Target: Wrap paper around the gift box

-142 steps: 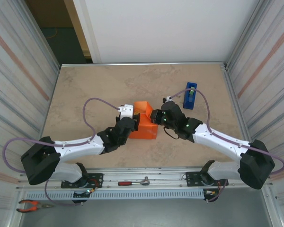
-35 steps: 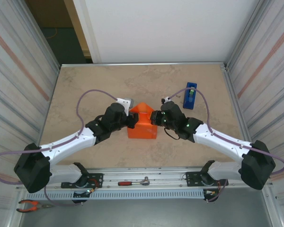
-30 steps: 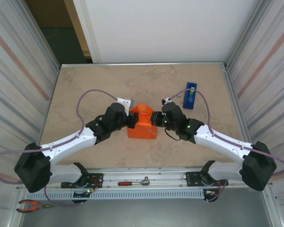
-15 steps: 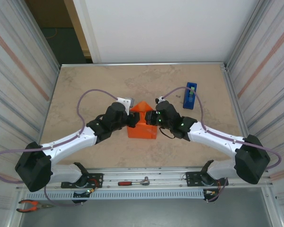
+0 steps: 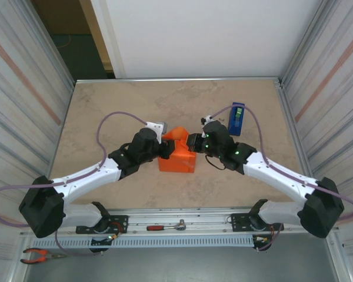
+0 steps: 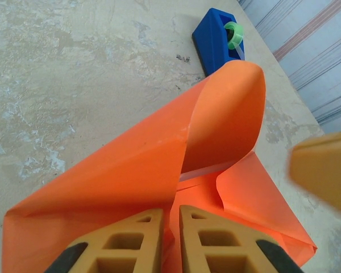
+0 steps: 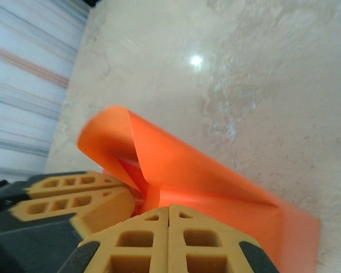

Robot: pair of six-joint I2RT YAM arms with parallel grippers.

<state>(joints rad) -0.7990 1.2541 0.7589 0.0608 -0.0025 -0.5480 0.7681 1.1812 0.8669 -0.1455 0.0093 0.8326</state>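
My left gripper (image 6: 170, 211), nearly closed, pinches a fold of the bright orange paper sheet (image 6: 119, 170) at mid-table; my right gripper (image 7: 169, 209), nearly closed on the paper, sits just beside; I should crease tight over the hidden gift box; the blue plastic tape dispenser (image 6: 219, 34) beyond shows no legible writing.

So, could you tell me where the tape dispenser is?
In the top view, the tape dispenser stands right of the paper, just beyond the right arm.
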